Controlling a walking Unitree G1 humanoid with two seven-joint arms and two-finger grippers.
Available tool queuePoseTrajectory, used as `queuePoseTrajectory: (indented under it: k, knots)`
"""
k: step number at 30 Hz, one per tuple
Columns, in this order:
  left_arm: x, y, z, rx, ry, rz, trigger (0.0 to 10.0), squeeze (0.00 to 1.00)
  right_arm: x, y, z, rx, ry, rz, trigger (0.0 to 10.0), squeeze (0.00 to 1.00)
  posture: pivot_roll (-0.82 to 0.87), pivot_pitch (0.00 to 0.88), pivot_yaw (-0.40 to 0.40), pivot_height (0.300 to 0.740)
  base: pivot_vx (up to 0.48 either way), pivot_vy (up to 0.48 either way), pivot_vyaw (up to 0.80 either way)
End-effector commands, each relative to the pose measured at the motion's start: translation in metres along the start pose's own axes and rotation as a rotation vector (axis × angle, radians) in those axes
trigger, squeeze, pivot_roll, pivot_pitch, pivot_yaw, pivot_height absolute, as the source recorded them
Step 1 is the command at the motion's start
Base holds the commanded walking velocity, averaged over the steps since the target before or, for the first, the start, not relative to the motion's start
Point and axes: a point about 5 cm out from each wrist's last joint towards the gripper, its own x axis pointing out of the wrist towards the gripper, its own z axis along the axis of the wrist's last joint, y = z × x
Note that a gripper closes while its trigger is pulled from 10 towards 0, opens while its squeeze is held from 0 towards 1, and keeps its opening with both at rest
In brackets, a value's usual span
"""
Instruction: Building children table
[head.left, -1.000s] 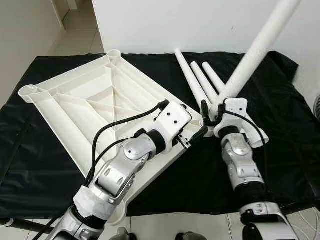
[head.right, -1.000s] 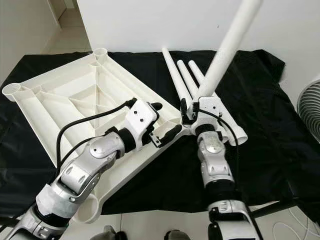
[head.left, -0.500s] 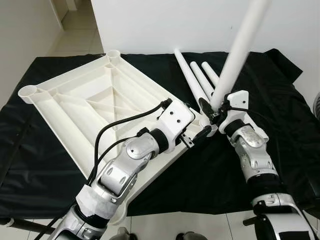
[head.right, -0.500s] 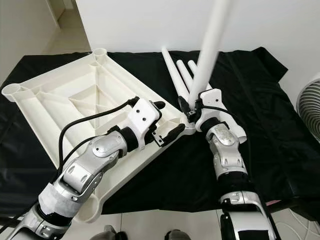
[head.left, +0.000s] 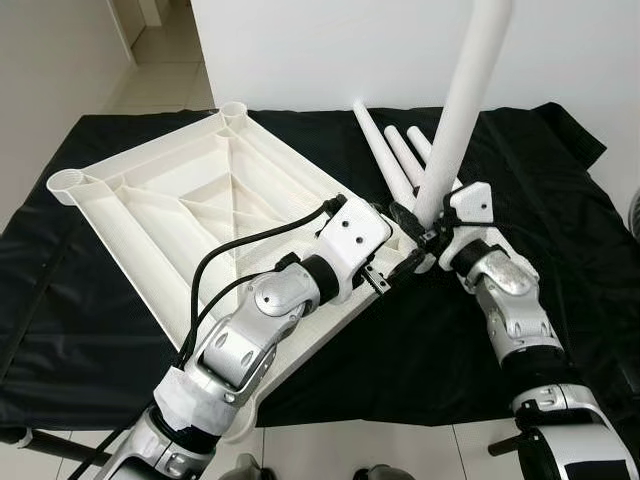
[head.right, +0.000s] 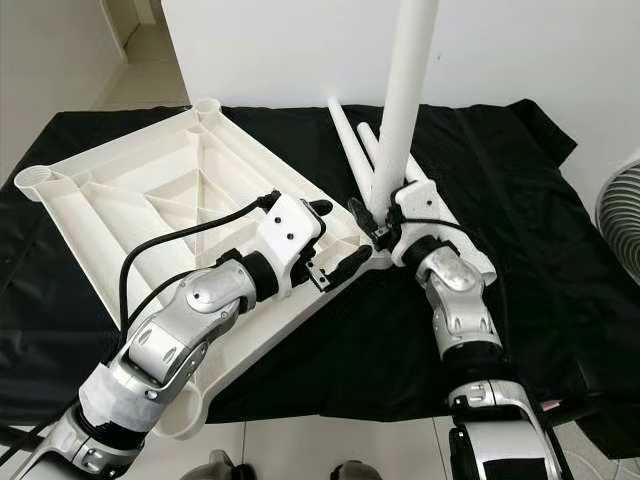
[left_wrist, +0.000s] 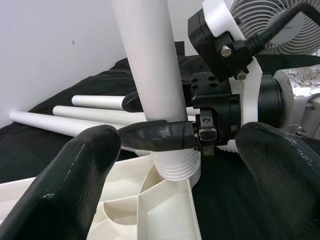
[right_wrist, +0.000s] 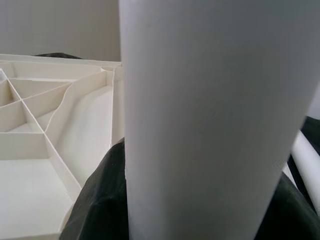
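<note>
**A white leg stands at the corner of the tabletop**

The white tabletop lies upside down on a black cloth. Its ribs face up and make little open boxes with nothing in them. Round sockets sit at its corners.

The leg is a long white tube. It stands almost straight up, with its top leaning a little toward the wall. Its ridged bottom end sits at the right corner of the tabletop. I cannot tell how far in it goes.

The right gripper is clamped on the leg near its bottom end. One black finger wraps across the tube.

The left gripper hovers above the tabletop edge just beside that corner. Its two fingers are spread apart and hold nothing. The right gripper is right in front of them.

Three more legs lie flat on the cloth behind the standing leg, side by side, pointing toward the white wall. A fan stands at the far right. A tiled floor shows past the cloth on the left.
</note>
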Motion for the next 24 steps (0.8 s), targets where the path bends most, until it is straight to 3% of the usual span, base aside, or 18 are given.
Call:
queuePoseTrajectory:
  k: [1, 4, 6, 9, 17, 24]
  knots:
    - [0.0, -0.003, -0.001, 0.016, 0.007, -0.054, 10.0, 0.0, -0.004, 0.005, -0.01, -0.013, 0.05, 0.027, 10.0, 0.0, -0.14, 0.028, 0.042, 0.74, 0.0, 0.0, 0.0]
    - [0.0, -0.003, -0.001, 0.015, 0.007, -0.054, 10.0, 0.0, -0.008, 0.001, -0.019, -0.04, 0.076, -0.035, 10.0, 0.0, -0.15, 0.039, 0.052, 0.74, 0.0, 0.0, 0.0]
    - [0.001, -0.003, -0.001, 0.014, 0.007, -0.057, 10.0, 0.0, -0.009, -0.009, -0.024, 0.023, 0.089, -0.127, 10.0, 0.0, -0.15, 0.039, 0.054, 0.74, 0.0, 0.0, 0.0]
    - [0.001, -0.003, -0.001, 0.014, 0.006, -0.058, 10.0, 0.0, -0.008, -0.012, -0.025, 0.038, 0.094, -0.15, 10.0, 0.0, -0.15, 0.044, 0.058, 0.74, 0.0, 0.0, 0.0]
    - [0.002, -0.003, -0.001, 0.014, 0.005, -0.059, 10.0, 0.0, -0.005, -0.011, -0.028, 0.052, 0.117, -0.167, 10.0, 0.0, -0.15, 0.058, 0.056, 0.74, 0.0, 0.0, 0.0]
    - [0.0, -0.003, -0.002, 0.012, 0.013, -0.055, 10.0, 0.0, -0.004, -0.001, -0.033, 0.04, 0.126, -0.092, 10.0, 0.0, -0.15, 0.065, 0.058, 0.74, 0.0, 0.0, 0.0]
